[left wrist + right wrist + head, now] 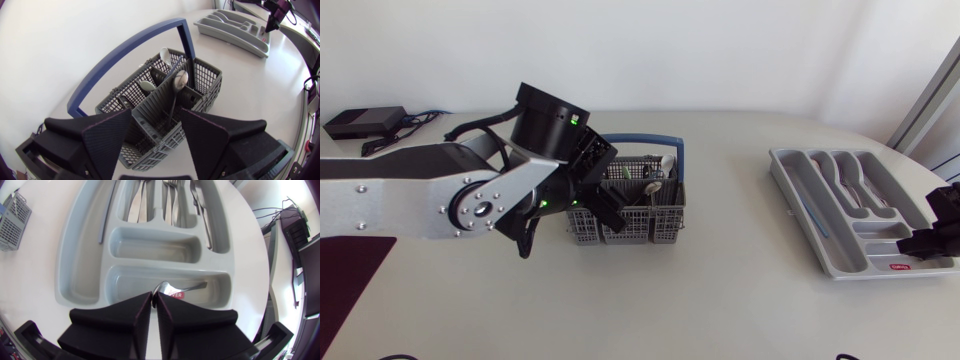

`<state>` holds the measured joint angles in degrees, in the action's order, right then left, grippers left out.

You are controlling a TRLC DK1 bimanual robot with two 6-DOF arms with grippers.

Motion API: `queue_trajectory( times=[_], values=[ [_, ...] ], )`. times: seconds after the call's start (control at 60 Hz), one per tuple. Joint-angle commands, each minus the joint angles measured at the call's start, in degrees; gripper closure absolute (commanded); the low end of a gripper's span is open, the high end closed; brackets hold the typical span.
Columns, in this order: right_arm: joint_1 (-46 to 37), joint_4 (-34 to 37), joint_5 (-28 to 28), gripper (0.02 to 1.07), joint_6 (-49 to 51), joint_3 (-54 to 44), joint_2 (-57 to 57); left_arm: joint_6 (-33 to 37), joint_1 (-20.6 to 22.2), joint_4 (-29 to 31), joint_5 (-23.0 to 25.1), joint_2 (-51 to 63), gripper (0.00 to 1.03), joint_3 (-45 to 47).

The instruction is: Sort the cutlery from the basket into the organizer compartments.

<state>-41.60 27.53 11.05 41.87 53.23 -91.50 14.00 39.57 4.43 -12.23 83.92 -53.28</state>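
Left gripper (156, 114) over the basket (212, 82), right gripper (154, 297) at the organizer (70, 275).
The left one hung with its fingers spread wide just above the basket's dividers, where a few spoons (180, 79) stood; the right one was pinched tight on a spoon (175, 287) lying in the organizer's nearest cross compartment.

The right claw (154, 294) hides part of the spoon (168, 286).

The left arm (390, 195) has a silver-grey link, a round hub (478, 210) ringed with screws, black joints with green lights and looped black cables (480, 125). The left end effector (156, 112) and right end effector (154, 296) are matte black wedges.
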Motion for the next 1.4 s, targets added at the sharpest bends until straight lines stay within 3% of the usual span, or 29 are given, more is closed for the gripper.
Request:
queue_trajectory(
  times=[0.0,0.2,0.483,0.667,0.9,1.067,1.383],
  values=[
    [0.6,-0.1,-0.7,0.66,-1.1,-1.3,-2.6,0.9,0.3,0.4,0.1,-1.1,0.35,0.3],
    [3.1,1.4,-0.2,0.39,-2.7,-1.2,1.9,0.9,0.4,0.5,0.1,-1.2,0.35,0.5],
    [15.3,17.5,11.6,0.39,-10.6,3.3,17.1,0.9,0.8,0.6,0.1,-1.1,0.35,0.5],
    [30.1,19.1,17.7,0.39,-22.1,4.9,16.1,1.3,1.4,0.7,0.1,-1.3,0.35,0.7],
    [43.7,14.0,22.2,0.39,-35.3,7.9,13.5,1.7,0.7,0.1,0.1,-1.2,0.35,1.2],
    [48.1,10.0,26.0,0.39,-43.0,10.4,10.5,1.8,0.5,-0.2,0.1,-1.2,0.35,1.8],
    [55.0,-0.7,25.5,0.39,-56.7,11.3,6.4,2.3,-0.5,-1.2,0.3,-0.8,0.35,2.7]
  ],
)
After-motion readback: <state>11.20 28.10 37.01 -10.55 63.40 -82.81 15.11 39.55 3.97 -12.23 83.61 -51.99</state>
